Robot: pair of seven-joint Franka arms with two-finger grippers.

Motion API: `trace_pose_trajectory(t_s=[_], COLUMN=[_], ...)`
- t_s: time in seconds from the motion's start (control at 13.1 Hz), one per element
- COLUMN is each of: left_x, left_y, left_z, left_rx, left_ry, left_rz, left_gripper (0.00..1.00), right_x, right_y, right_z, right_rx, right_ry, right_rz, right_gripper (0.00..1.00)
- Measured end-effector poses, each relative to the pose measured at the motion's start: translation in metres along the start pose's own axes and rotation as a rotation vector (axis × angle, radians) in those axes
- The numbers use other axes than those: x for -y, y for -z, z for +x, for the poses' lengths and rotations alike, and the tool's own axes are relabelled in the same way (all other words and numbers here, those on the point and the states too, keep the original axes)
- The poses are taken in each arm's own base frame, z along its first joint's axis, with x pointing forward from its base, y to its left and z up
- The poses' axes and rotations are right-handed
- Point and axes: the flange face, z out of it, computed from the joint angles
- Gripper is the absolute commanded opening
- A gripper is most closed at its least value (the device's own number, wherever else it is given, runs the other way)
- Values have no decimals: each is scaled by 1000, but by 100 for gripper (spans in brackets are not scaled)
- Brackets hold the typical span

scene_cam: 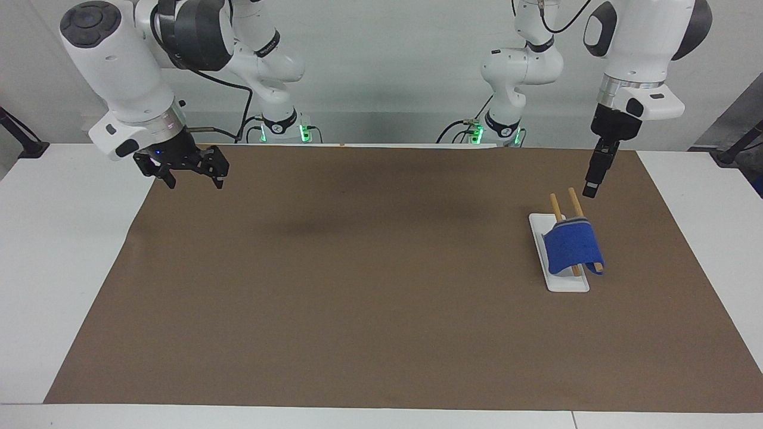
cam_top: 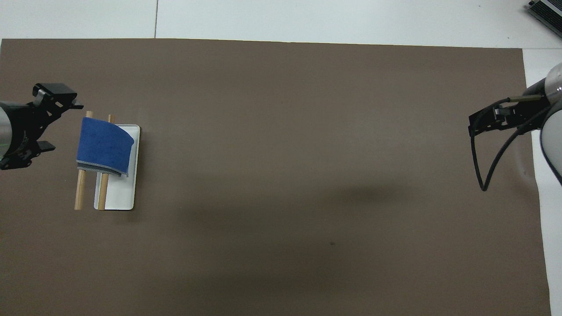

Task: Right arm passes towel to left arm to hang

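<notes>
**Towel draped on the rack, both grippers empty**

Blue towel hanging over the two wooden rods of a little rack on a white base, down at the left arm's end of the brown mat. Left gripper up in the air over the mat just beside the rods' ends, fingers spread, holding nothing, clear of the towel. Right gripper hovering over the mat's corner at the right arm's end, well apart from the rack, jaws wide and also empty. White table under it all.
</notes>
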Motion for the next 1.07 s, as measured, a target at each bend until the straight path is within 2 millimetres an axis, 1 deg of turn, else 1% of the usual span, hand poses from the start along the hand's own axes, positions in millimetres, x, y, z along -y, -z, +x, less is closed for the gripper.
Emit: trace_pose_trajectory(t_s=[0.31,0.53,0.61,0.76,1.07], left_x=[22,33,34,31,24], left_y=[20,35,38,41,37], left_z=[16,32,37,41,35], left_rx=[81,125,139,159,212], left_ry=[-409,-617,-661,-727,-882], left_rz=[40,56,59,61,63], left_gripper=[100,100,100,100,100], right_x=[0,0,0,0,0], right_y=[1,0,1,0,0], right_z=[0,-1,-1,-1,-1], right_rx=[-1,-1,-1,0,0], right_ry=[0,0,0,0,0], right_rz=[0,0,0,0,0], right_gripper=[100,100,100,100,100])
